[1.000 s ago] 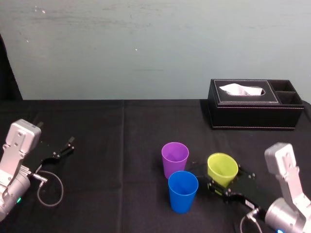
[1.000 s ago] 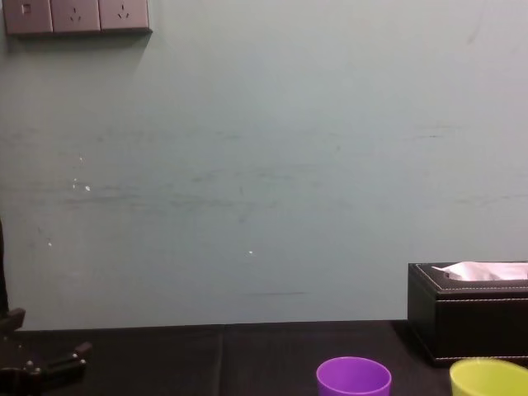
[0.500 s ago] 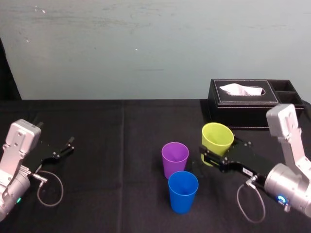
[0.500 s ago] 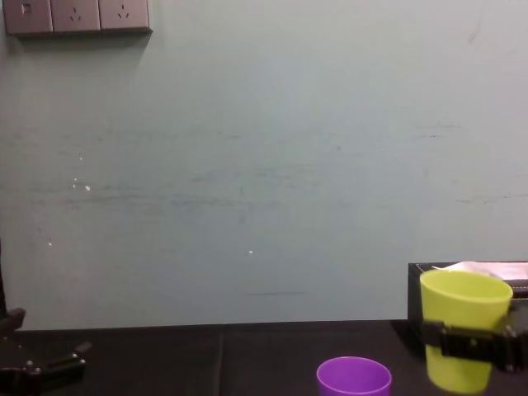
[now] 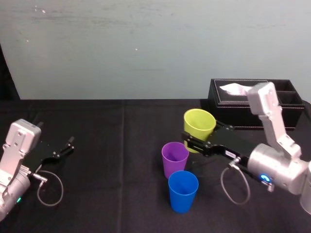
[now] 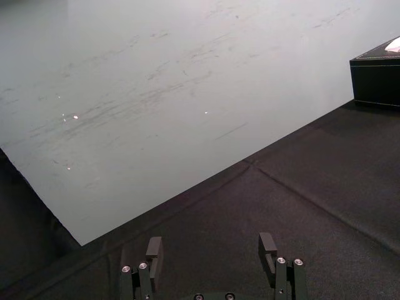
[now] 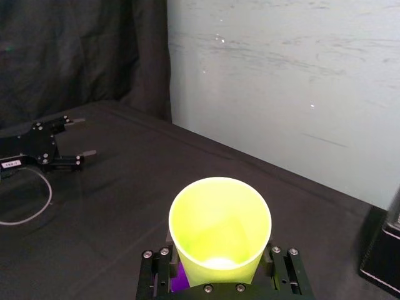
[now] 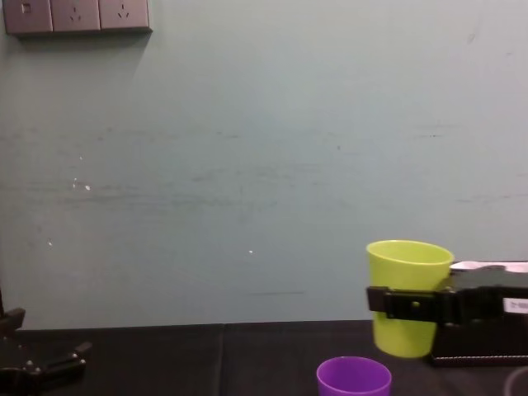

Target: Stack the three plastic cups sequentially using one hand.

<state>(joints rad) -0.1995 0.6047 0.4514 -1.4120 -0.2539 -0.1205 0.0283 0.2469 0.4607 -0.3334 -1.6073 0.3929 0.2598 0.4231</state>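
Right now the right pincer is clamped on the yellow-green tapered plastic cup, its fingers pressing the wall from both sides about halfway up. The cup is held upright with its mouth up, off the black cloth tabletop. In the chest view its base hangs higher than the rim of the purple tapered plastic cup.

From the head camera the yellow-green cup sits at roughly 1 o'clock from the purple cup, close by and not over its mouth. The right wrist view shows a bit of purple just under the gripped cup, between the pincer fingers.

The bright blue tapered plastic cup stands upright at 5 o'clock from the purple one, just beside it; contact can't be told.

The black rectangular tissue box is at 2 o'clock, far back near the wall.

The left pincer lies parked at 9 o'clock, well apart from the cups, with its fingers spread and nothing between them.
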